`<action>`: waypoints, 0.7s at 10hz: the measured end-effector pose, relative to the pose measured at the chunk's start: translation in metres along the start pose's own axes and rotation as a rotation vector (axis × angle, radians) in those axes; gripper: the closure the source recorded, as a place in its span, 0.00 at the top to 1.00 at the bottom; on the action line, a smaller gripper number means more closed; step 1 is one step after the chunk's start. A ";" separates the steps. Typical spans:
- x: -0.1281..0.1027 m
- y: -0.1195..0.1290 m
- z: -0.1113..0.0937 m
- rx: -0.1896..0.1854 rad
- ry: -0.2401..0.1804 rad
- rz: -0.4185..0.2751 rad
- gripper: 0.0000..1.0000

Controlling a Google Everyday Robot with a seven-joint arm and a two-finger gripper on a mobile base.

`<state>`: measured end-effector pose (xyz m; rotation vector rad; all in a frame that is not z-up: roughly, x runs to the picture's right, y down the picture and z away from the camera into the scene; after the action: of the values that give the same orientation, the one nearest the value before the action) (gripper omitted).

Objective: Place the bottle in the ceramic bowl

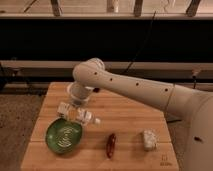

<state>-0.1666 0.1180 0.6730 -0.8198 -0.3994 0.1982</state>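
Note:
The green ceramic bowl [64,135] with white swirl lines sits on the front left of the wooden table [125,112]. My gripper [75,113] hangs from the white arm just above the bowl's far right rim. It is shut on the small pale bottle [76,114] [86,117], whose yellowish body shows between the white fingers. The bottle is held above the table, at the bowl's edge and not inside the bowl.
A slim red pepper-like object [111,145] lies on the table right of the bowl. A whitish lumpy block [149,139] lies further right near the front edge. The white arm [140,90] crosses above the table from the right.

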 end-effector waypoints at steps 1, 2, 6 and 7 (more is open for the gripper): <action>-0.005 0.006 0.007 0.001 -0.004 -0.012 0.11; -0.003 0.009 0.015 0.000 -0.008 -0.017 0.11; -0.010 0.018 0.037 -0.001 -0.022 -0.040 0.11; -0.011 0.018 0.041 -0.002 -0.023 -0.045 0.11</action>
<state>-0.1937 0.1544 0.6819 -0.8103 -0.4397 0.1654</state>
